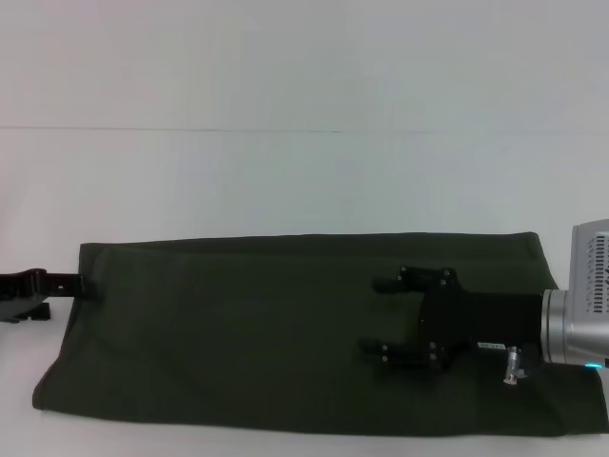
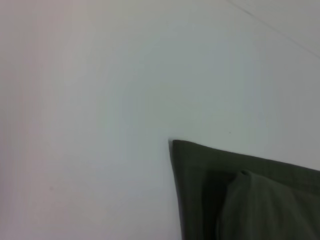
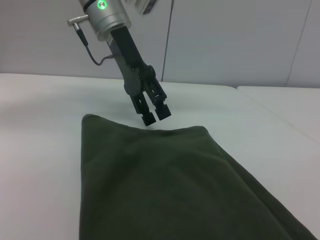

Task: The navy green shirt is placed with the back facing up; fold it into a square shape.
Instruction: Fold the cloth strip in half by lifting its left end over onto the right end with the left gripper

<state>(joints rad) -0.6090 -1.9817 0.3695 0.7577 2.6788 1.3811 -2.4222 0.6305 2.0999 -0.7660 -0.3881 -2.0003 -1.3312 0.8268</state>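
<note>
The navy green shirt [image 1: 247, 328] lies flat on the white table [image 1: 285, 181] as a long horizontal band, plain side up. My right gripper [image 1: 376, 317] is over the shirt's right part, open, with nothing between its fingers [image 1: 392, 284]. My left gripper [image 1: 80, 283] sits at the shirt's upper left corner. In the right wrist view the left gripper [image 3: 155, 115] hangs just past the far edge of the shirt [image 3: 165, 185], its two fingers apart and no cloth visibly between them. A corner of the shirt [image 2: 240, 195] with an inner fold shows in the left wrist view.
White table surface lies behind the shirt and to its left [image 2: 90, 125]. The shirt's near edge runs close to the bottom of the head view. A table seam [image 3: 260, 100] and a grey wall [image 3: 230, 40] appear beyond the left arm.
</note>
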